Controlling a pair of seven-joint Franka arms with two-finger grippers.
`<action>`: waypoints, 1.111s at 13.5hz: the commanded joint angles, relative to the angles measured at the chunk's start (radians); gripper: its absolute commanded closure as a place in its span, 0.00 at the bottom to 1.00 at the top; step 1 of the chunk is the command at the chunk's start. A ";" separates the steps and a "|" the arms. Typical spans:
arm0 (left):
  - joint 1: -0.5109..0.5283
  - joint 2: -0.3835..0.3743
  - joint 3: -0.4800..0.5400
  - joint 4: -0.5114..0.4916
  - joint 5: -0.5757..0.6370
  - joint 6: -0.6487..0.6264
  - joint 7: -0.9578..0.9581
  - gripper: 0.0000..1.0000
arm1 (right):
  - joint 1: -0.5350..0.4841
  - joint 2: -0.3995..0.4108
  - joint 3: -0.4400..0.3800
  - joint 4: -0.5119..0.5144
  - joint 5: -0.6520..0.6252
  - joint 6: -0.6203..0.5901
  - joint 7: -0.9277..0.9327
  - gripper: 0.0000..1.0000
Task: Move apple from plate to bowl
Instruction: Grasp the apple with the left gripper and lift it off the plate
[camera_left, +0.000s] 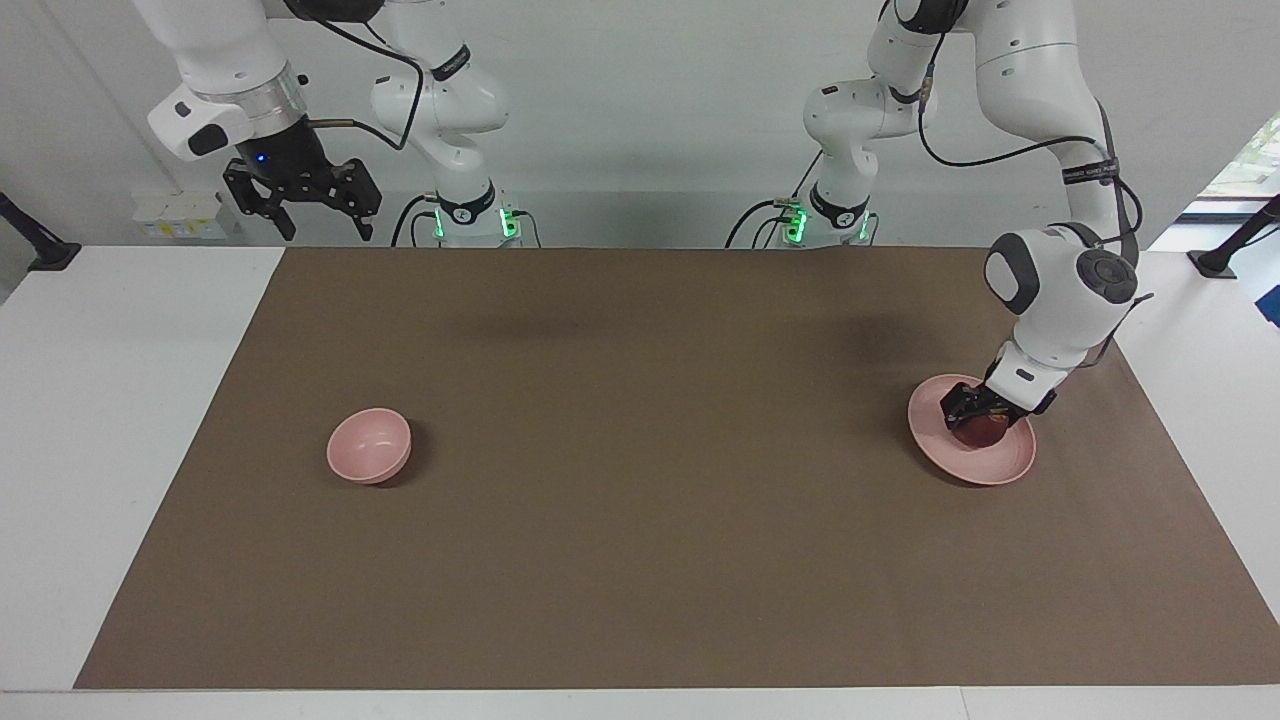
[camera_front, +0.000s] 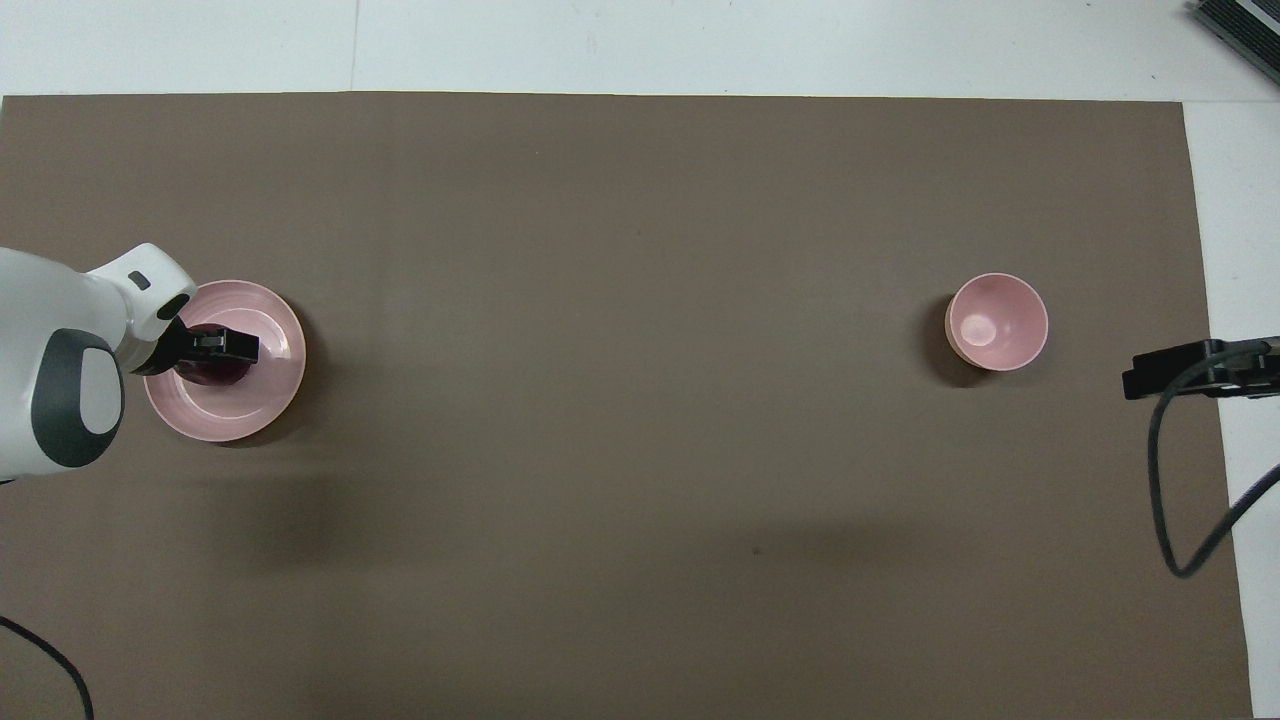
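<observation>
The dark red apple (camera_left: 986, 433) lies on the pale pink plate (camera_left: 1003, 468) toward the left arm's end of the table. My left gripper (camera_left: 985, 418) is down on the plate, right at the apple and partly covering it. In the overhead view the left gripper (camera_front: 222, 352) lies over the apple (camera_front: 214, 373) on the plate (camera_front: 272, 388). The small, pale pink bowl (camera_left: 368, 446) stands empty toward the right arm's end; it also shows in the overhead view (camera_front: 997, 322). My right gripper (camera_left: 312, 212) waits open, high up near its base, beside the bowl in the overhead view (camera_front: 1200, 366).
A brown mat (camera_left: 640, 500) covers most of the white table. A wide stretch of bare mat lies between the plate and the bowl. A black cable (camera_front: 1165, 480) hangs from the right arm near the mat's edge.
</observation>
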 joint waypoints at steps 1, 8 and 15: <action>0.011 -0.015 -0.006 -0.002 -0.007 -0.078 -0.083 0.86 | -0.007 -0.011 0.001 -0.023 0.019 0.018 -0.032 0.00; -0.021 -0.011 -0.008 0.159 -0.010 -0.209 -0.114 1.00 | -0.007 -0.011 0.001 -0.024 0.019 0.020 -0.032 0.00; -0.126 0.005 -0.008 0.288 -0.018 -0.332 -0.192 1.00 | -0.009 -0.008 0.005 -0.086 0.138 0.081 -0.108 0.00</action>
